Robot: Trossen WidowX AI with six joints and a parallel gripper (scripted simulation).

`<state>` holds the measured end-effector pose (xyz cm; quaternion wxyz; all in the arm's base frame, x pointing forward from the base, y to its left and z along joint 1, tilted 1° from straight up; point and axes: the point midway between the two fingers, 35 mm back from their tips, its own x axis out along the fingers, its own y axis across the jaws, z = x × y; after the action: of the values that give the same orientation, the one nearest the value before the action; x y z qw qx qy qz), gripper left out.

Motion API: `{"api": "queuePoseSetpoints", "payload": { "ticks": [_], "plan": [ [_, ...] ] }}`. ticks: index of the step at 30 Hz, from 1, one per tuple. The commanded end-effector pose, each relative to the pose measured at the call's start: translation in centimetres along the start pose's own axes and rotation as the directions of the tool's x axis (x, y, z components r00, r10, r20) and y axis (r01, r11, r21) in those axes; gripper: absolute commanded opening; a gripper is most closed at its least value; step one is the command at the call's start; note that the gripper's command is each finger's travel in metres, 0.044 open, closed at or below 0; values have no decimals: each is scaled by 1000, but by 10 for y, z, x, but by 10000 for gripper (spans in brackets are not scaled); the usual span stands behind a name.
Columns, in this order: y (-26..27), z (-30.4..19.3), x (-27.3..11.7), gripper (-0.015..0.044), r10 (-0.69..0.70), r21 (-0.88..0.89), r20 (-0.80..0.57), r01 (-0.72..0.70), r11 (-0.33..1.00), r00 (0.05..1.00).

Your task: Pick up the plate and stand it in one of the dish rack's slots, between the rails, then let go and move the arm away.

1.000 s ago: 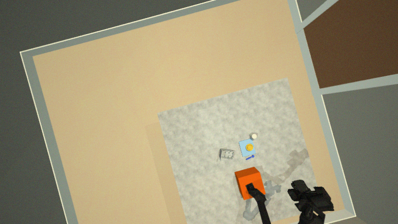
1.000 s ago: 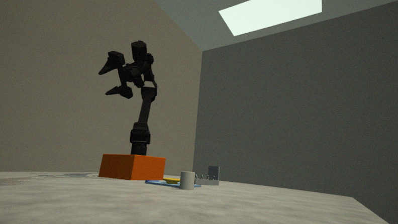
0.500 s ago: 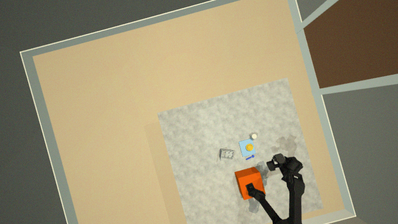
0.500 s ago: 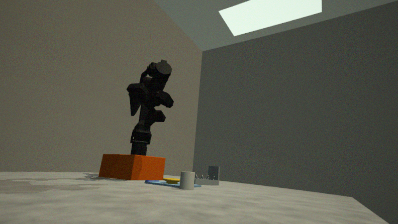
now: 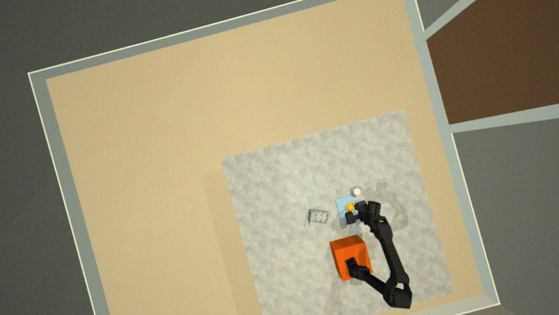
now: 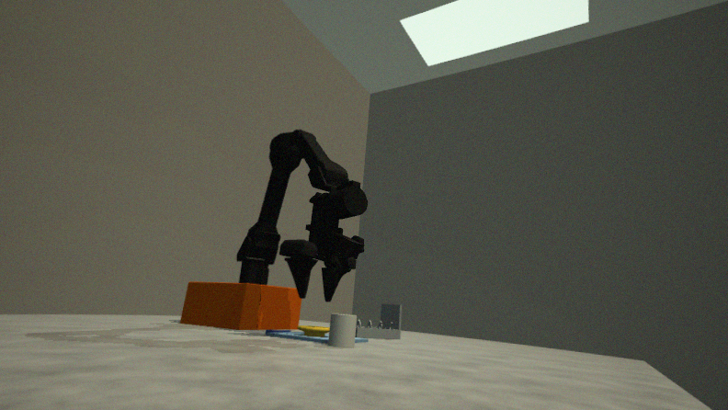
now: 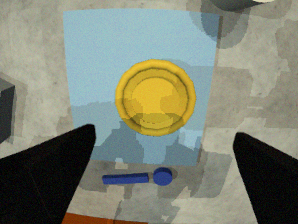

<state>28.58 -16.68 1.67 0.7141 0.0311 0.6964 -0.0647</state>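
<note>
The yellow round plate [image 5: 350, 207] [image 6: 312, 330] [image 7: 155, 97] lies flat on a light blue mat [image 5: 341, 201] [image 6: 360, 340] [image 7: 90, 45]. My gripper [image 5: 355, 212] [image 6: 315, 299] [image 7: 165, 136] is open and empty, pointing down above the plate. In the wrist view the plate shows ahead of the fingertips, between them from side to side. The grey dish rack [image 5: 310, 216] [image 6: 391, 315] stands left of the mat in the top view, with small pegs inside. Only a dark grey part at the left edge of the wrist view shows there, likely the rack.
A white cylinder [image 5: 357, 191] [image 6: 342, 330] [image 7: 240, 4] stands by a corner of the mat. A blue spoon-like piece [image 7: 125, 178] lies beside the mat's near edge. The orange block [image 5: 348, 250] [image 6: 219, 305] [image 7: 95, 219] under the arm's base is close behind it.
</note>
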Motion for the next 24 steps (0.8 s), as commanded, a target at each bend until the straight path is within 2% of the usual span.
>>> {"api": "queuePoseSetpoints", "payload": {
  "ticks": [1,24],
  "plan": [
    [5,0,6,400,20,26,-7,-20,999,1000],
    [5,1,36,400,19,26,-5,-19,999,1000]
  ]
}}
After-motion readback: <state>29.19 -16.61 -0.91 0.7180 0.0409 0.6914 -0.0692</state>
